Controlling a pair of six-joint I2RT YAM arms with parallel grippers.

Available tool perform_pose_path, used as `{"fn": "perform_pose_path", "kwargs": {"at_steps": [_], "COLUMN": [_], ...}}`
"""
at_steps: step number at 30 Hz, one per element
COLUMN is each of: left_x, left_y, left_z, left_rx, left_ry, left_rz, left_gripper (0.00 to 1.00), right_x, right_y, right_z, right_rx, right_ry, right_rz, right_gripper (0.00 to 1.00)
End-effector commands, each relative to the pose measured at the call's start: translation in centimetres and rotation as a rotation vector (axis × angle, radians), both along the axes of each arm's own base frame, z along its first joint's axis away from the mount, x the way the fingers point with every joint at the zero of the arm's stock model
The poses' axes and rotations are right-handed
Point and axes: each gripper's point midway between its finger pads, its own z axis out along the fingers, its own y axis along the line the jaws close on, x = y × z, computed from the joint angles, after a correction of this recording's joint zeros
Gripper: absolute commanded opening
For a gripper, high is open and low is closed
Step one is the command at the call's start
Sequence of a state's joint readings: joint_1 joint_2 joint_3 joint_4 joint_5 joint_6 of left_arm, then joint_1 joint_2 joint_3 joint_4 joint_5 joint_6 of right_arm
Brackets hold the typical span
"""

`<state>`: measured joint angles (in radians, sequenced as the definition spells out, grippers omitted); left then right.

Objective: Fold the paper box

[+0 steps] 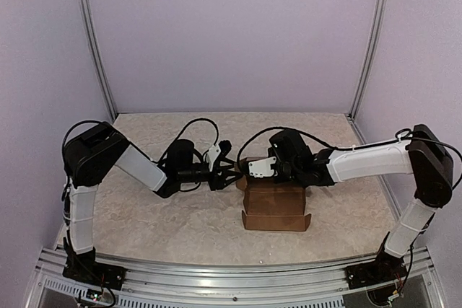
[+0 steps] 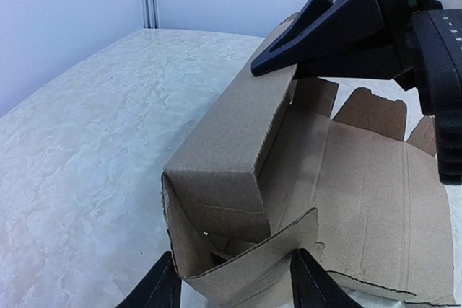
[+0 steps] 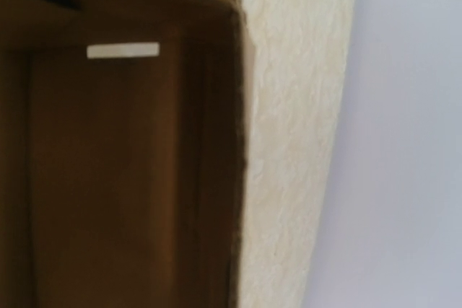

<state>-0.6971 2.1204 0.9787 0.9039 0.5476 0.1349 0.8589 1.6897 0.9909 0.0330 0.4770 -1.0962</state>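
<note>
paper box [image 2: 224, 142] (part-folded), left hand [image 2: 234, 290] astride

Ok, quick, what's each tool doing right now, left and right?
Left tool: open, straddling one end of the brown cardboard paper box.
Right tool: closed, pinching the box's folded wall.

Top camera looks down from the near edge; both wrist cameras sit close against the shared paper box [image 1: 273, 203].
</note>
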Motion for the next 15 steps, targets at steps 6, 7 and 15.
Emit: {"fn": "perform_pose_path", "kwargs": {"at_steps": [6,7,15], "left_x": [0.2,0.3,1.2], "left_y": [-0.1,-0.3,-3.0], "left_z": [-1.3,-1.1,-0.6], "left_rx": [-0.008,-0.013,-0.024], "left_ry": [0.039,0.041,0.017], "left_rz": [0.004,0.001,-0.002], "left_gripper": [0.51,0.5,0.48], "right_x": [-0.7,-0.7,-1.5], "right_y": [-0.3,-0.3,0.0], "right_z": [0.7,0.7,0.1], "right_rx": [0.011,0.014,0.027], "right_ry": [-0.05,-0.049,-0.024], "right_rz": [0.012,0.01,0.023], "right_gripper": [0.0,0.0,0.0]}}
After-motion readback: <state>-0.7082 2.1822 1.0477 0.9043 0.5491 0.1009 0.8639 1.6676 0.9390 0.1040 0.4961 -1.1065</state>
